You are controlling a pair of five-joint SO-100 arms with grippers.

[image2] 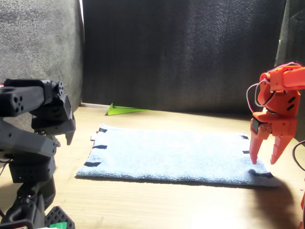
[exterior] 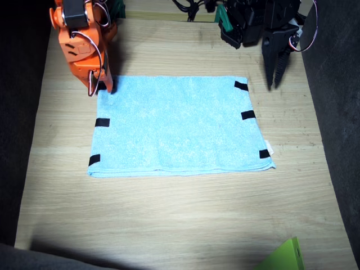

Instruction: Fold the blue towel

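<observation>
wooden table (exterior: 169,219), blue towel (exterior: 177,124) flat, right pincer (image2: 264,161) spread above corner, left pincer (exterior: 275,79) closed

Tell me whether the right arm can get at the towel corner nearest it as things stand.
Probably yes. The right gripper hangs open right over the blue towel at its near corner, and nothing lies between the fingertips and the cloth. The left gripper stays clear beyond the opposite edge.

Blue towel (exterior: 174,126): light cyan-blue terry, short black tape strips (exterior: 248,115) along two opposite edges, small white tag (exterior: 270,148); right arm (exterior: 84,39): orange, black motor block on top; left arm (exterior: 264,22): black, green part near base; table (exterior: 169,219): pale wood grain; lime-green object (exterior: 284,257) at table corner; backdrop (image2: 190,52): dark grey.
</observation>
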